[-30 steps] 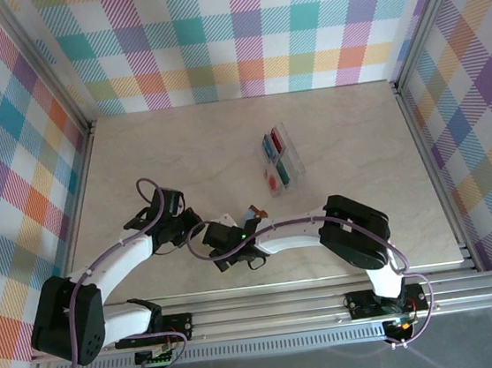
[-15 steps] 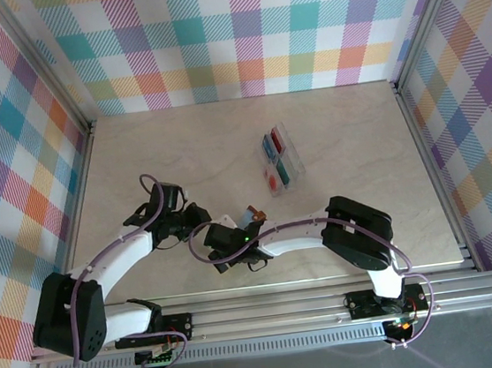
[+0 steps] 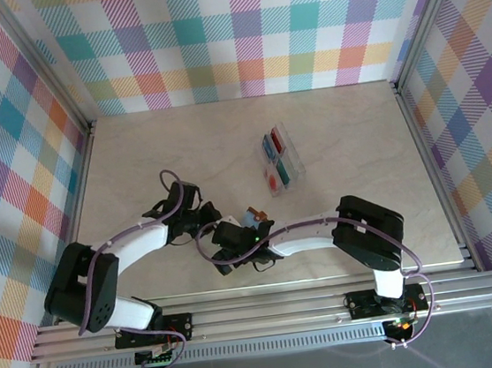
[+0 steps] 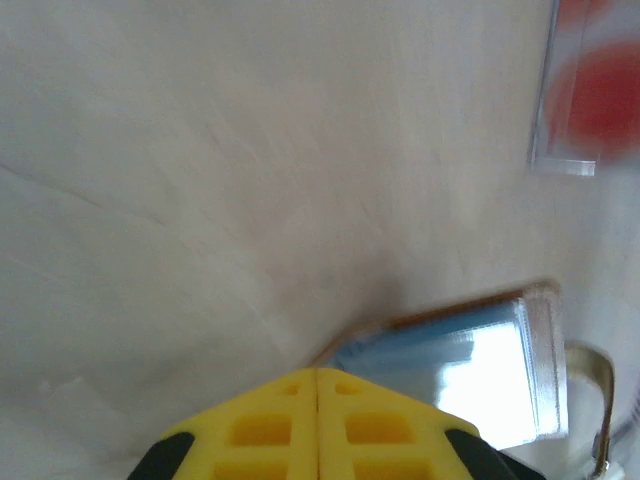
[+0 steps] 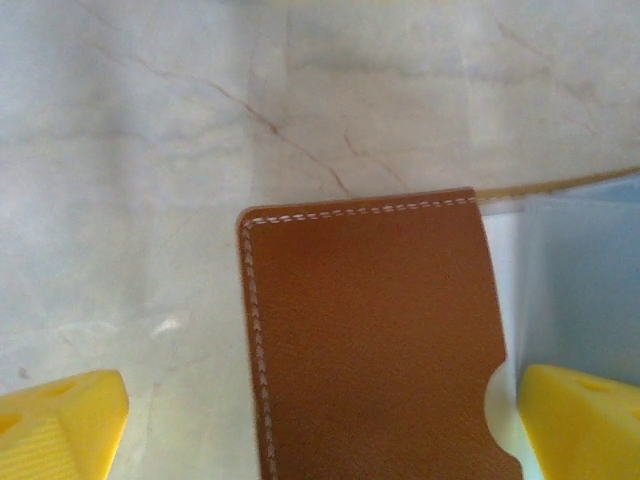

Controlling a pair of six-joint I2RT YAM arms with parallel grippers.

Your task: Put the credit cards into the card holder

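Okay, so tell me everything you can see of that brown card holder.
The card holder is a small tan-brown leather wallet, lying open and flat on the marble-look table. Pale stitching runs along the leather panel's top and left edges, and a curved notch is cut into its right edge. Beside the panel is a clear pocket with something pale blue showing through. The right end effector is open, with a yellow finger on each side of the panel; whether they touch it cannot be told.

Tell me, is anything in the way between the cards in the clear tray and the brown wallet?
Nothing lies between the cards in the clear tray and the brown wallet. The right gripper stands open around the wallet, and the shut left gripper is close beside it.
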